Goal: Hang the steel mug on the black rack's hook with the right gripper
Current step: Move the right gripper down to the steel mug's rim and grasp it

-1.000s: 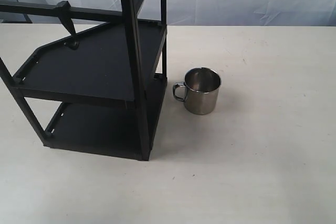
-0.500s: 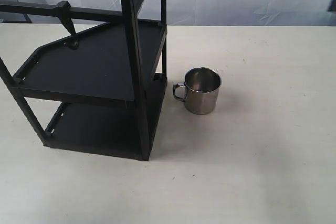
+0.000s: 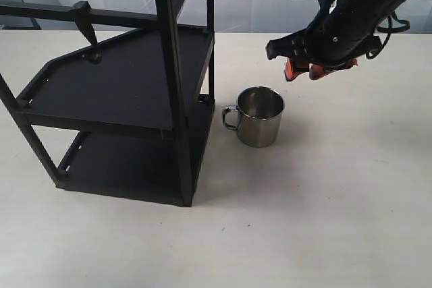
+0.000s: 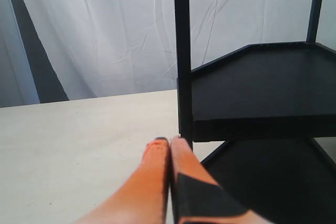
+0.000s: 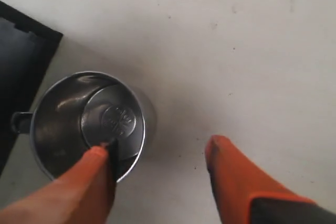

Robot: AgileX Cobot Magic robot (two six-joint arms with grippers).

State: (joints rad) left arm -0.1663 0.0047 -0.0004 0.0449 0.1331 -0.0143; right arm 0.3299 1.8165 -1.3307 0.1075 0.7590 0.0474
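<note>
Steel is what you meet first: the small shiny stainless-steel mug (image 3: 260,117) stands upright on the pale tabletop (image 3: 324,207), mouth up, its looped handle turned toward the tall black metal frame rack (image 3: 128,92) just beside it, not touching. Above and a little behind the mug, your right gripper (image 3: 312,70) hangs in the air on its thick black arm, which comes in from the upper right and angles downward. Its wrist view shows the orange-red fingers (image 5: 231,177) spread wide, one tip over the mug's rim, the other over bare table, nothing held. On the near side of the rack, the short black tapered peg hook (image 3: 86,28) points down from the horizontal bar. Your left gripper (image 4: 169,142) is raised beside a rack post, its orange pads pressed together on nothing.
</note>
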